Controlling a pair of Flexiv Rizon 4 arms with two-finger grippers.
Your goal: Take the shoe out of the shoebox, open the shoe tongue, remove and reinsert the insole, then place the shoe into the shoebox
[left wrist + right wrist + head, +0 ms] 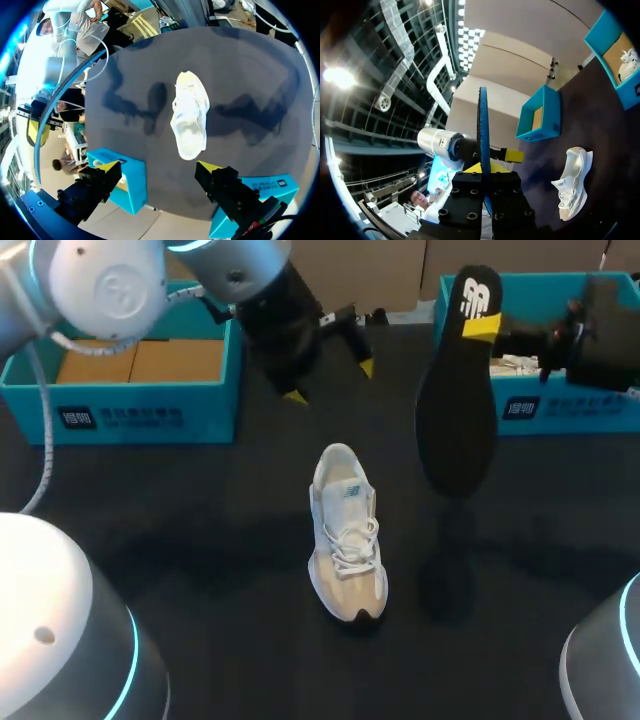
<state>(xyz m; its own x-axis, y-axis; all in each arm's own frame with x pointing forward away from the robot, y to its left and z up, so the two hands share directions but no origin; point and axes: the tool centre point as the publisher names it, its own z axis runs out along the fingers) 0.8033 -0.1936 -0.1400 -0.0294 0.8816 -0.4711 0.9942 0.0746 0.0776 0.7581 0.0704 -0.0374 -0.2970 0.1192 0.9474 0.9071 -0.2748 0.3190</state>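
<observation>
— Where does the shoe sit?
— The white shoe [347,535] stands on its sole on the dark table [200,540], near the middle of the head view. Its heel points toward 12 o'clock and its toe toward 6. It is outside both boxes, and nothing touches it.
— And the insole?
— The black insole [458,390] hangs in the air at about 2 o'clock from the shoe, well apart from it. Its white-marked heel end is up and its toe end points down, clear of the table.
— What holds it?
— The right claw [482,328], coming in from 3 o'clock, is clamped on the heel end. In the right wrist view the insole [483,125] shows edge-on, rising from between the fingers of the right claw [483,172]. The shoe [572,182] is on the table beyond.
— And the other arm?
— The left claw [331,381] hovers at 12 o'clock from the shoe, fingers spread wide with nothing between them. Its own view looks past the left claw [160,166] down onto the shoe [190,120].
— The boxes?
— The left blue box [140,415] sits at 10 o'clock from the shoe, with its brown cardboard floor showing. The right blue box [560,410] sits at 2 o'clock, behind the insole, with something white inside.
</observation>
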